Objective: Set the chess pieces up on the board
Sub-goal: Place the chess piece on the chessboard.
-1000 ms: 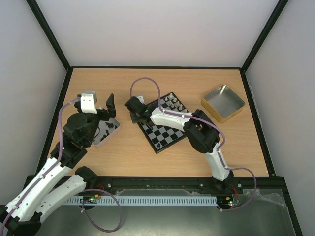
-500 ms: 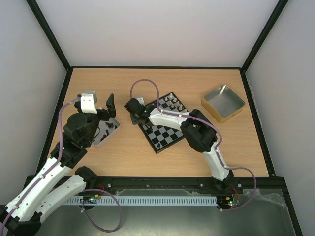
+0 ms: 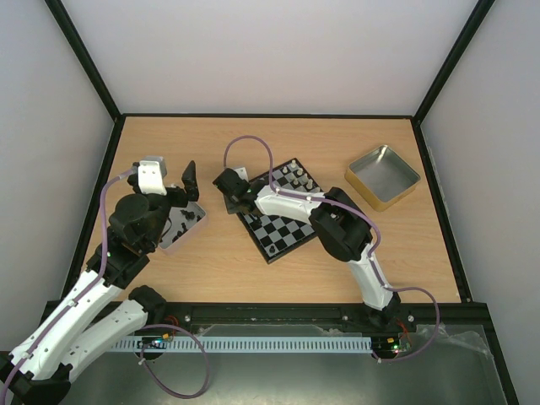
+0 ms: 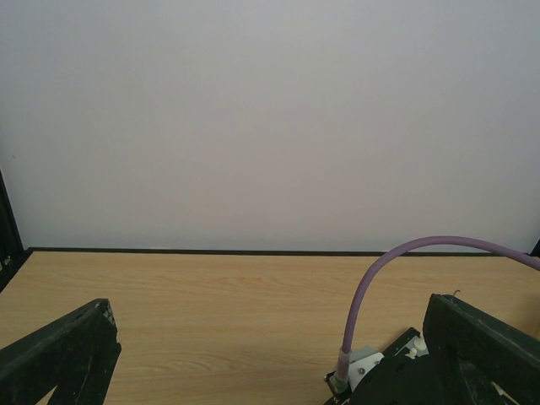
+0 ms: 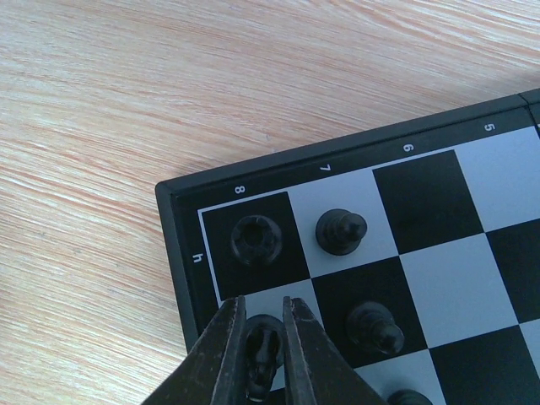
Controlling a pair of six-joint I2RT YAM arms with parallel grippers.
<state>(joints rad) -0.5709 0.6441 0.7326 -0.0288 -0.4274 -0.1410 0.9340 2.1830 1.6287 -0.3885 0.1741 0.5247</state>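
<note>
The board point(image 3: 283, 226) lies mid-table, turned at an angle, with silvery-white pieces point(image 3: 295, 175) along its far corner. My right gripper point(image 3: 226, 192) is at the board's left corner. In the right wrist view its fingers point(image 5: 221, 354) are closed on a black piece point(image 5: 263, 348) that stands on the pale square beside the corner. A black rook point(image 5: 256, 239) stands on the corner square, with black pawns point(image 5: 340, 230) beside it. My left gripper point(image 3: 187, 187) hangs open and empty above a grey tin point(image 3: 165, 242) holding black pieces point(image 3: 184, 221). Its jaws point(image 4: 268, 312) are spread wide.
A gold-rimmed metal tin point(image 3: 382, 175) sits at the far right, with nothing in it. The right arm's wrist and purple cable point(image 4: 380, 278) show at the lower right of the left wrist view. Black frame rails edge the table.
The right gripper has come down a little at the board's corner. The left arm has not moved.
</note>
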